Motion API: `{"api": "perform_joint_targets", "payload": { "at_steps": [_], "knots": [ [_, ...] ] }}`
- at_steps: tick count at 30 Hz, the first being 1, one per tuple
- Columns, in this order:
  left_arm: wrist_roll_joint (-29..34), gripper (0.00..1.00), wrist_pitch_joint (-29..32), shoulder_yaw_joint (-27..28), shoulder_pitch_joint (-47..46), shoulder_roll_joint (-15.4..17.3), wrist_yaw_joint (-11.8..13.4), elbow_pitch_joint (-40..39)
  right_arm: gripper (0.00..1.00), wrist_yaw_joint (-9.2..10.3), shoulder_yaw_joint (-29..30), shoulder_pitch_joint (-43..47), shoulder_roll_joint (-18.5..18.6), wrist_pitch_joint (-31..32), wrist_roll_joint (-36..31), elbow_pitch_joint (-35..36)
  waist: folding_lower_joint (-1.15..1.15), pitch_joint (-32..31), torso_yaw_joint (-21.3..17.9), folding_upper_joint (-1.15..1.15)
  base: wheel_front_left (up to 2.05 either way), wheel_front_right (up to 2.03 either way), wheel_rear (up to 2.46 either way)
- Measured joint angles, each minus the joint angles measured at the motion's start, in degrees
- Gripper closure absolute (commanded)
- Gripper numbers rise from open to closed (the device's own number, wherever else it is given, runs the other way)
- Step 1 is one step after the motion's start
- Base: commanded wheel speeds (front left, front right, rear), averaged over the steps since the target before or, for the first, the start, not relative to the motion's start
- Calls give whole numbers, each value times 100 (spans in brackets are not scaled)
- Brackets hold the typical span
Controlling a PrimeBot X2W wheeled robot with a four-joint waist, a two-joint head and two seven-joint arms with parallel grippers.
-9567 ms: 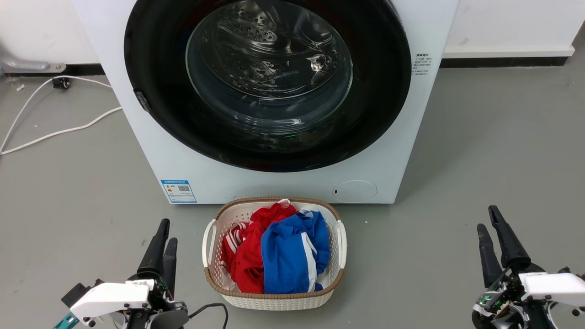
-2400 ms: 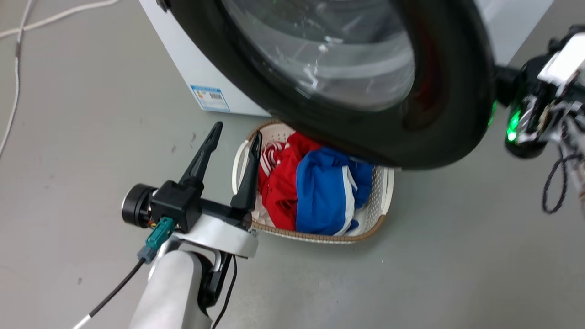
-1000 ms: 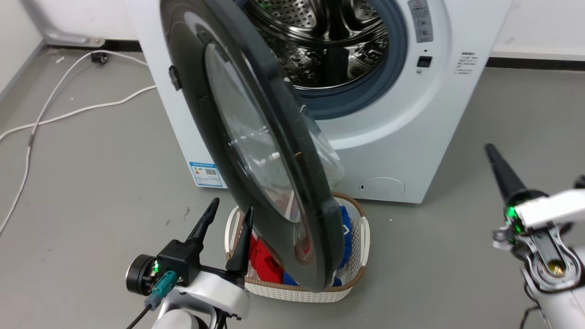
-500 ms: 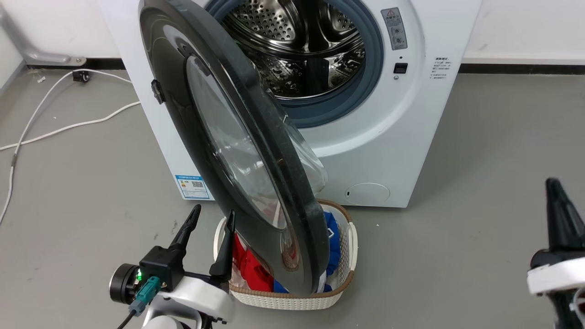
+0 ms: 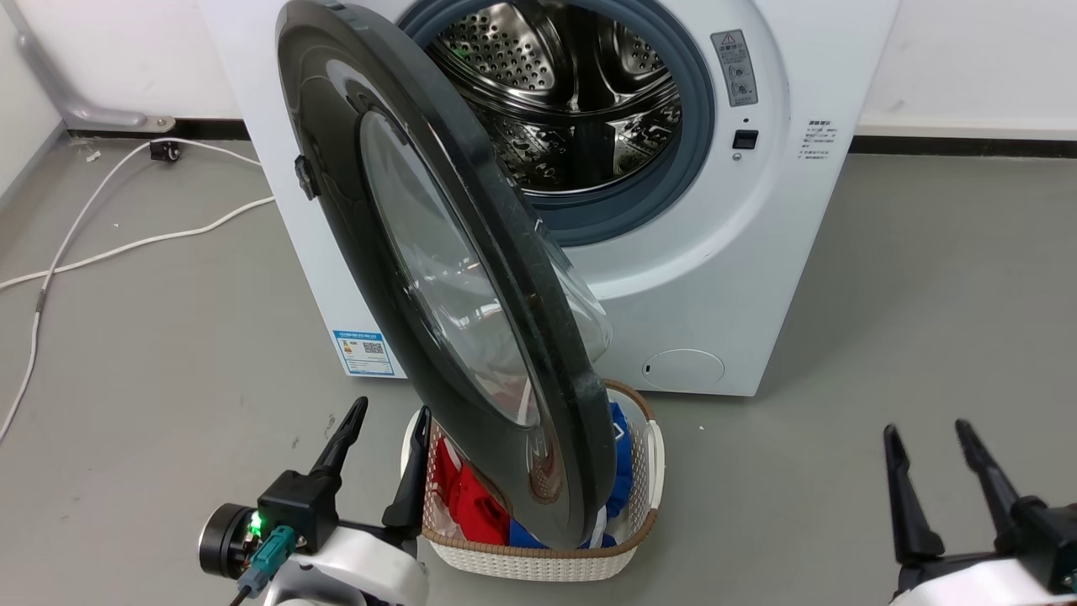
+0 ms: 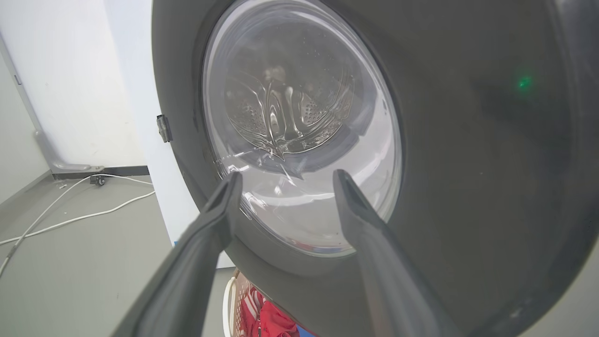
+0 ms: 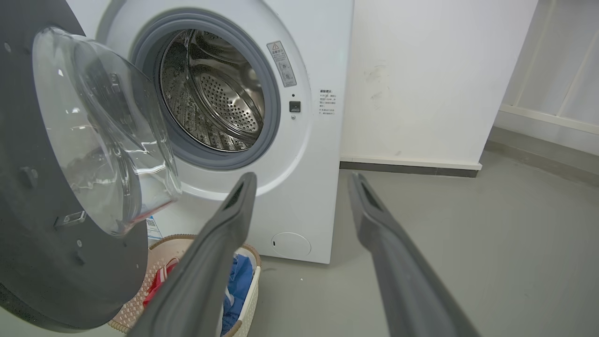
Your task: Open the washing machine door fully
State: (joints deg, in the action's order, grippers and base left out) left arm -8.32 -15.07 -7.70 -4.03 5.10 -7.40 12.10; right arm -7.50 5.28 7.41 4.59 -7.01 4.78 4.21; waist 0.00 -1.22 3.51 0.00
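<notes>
Head view: washing machine door [image 5: 446, 278] half-open over basket [image 5: 522, 566]; left hand [image 5: 391, 410], right hand [image 5: 925, 427] released (both empty).

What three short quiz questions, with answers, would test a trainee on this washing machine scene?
1. True or false: the large round glossy black door with its clear glass bowl stands swung open, exposing the perforated steel drum.
2. What sits on the floor below the door's lower edge? A) white lattice plastic basket B) metal bucket C) cardboard box
3. Fill in: the left claw and the right claw are both ____.
Key: 1 true; 2 A; 3 open.
</notes>
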Motion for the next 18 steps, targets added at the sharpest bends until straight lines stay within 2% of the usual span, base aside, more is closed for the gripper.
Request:
{"api": "perform_joint_targets", "payload": {
  "at_steps": [13, 14, 15, 16, 17, 18],
  "knots": [
    [-49, 0, 0, 27, 32, 22, 0, 51, 0, 0, -60, 64, -147, 8, 135, -168, 0, 9, -69, 0, 0, 0, 0],
    [-52, 38, 0, 31, 32, 22, 0, 68, 0, 0, -60, 56, -149, 19, 145, -171, 0, 10, -76, 0, 0, 0, 0],
    [-62, 83, 0, 35, 32, 23, 0, 86, 0, 0, -64, 53, -151, 25, 156, -172, 0, 10, -82, 0, 0, 0, 0],
    [-77, 83, 0, 40, 32, 29, 0, 105, 0, 0, -60, 53, -154, 25, 167, -174, 0, 10, -84, 0, 0, 0, 0],
    [-98, 100, 0, 37, 32, 32, 0, 123, 0, 0, -58, 52, -154, 25, 175, -174, 0, 10, -84, 0, 0, 0, 0],
    [-102, 100, 0, 36, 32, 36, 0, 136, 0, 0, -52, 50, -156, 26, 186, -177, 0, 11, -85, 0, 0, 0, 0]
  ]
}}
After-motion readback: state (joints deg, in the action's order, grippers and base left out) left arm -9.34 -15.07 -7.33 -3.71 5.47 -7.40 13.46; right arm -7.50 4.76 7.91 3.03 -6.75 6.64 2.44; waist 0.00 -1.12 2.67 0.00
